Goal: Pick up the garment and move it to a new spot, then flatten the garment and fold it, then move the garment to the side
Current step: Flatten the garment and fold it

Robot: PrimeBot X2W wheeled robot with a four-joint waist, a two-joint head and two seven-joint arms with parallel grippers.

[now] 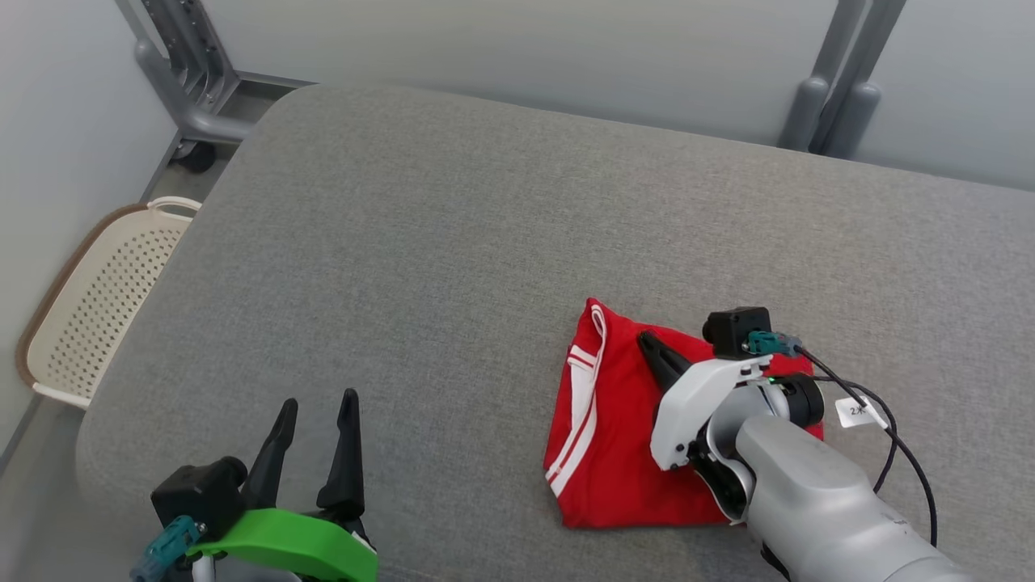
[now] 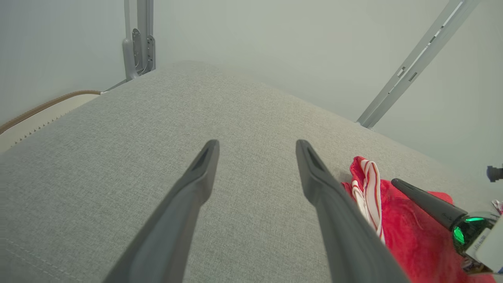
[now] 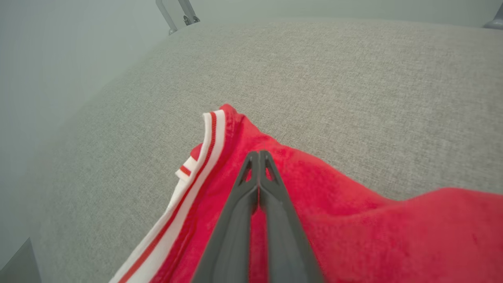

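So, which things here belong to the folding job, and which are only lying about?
Job: red garment; grey padded table under it; right end effector, shut, over the garment; left end effector, open.
Lying about: cream perforated basket beside the table; grey metal frame behind it.

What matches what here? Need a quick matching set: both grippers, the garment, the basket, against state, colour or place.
Column A
1. left gripper
2. right gripper
3. garment
4. basket

Column B
a. off the left edge of the grey surface
b. shut, over the garment
c. open, above bare surface
d. red with white stripes

Pairs: 1-c, 2-b, 3-d, 4-a
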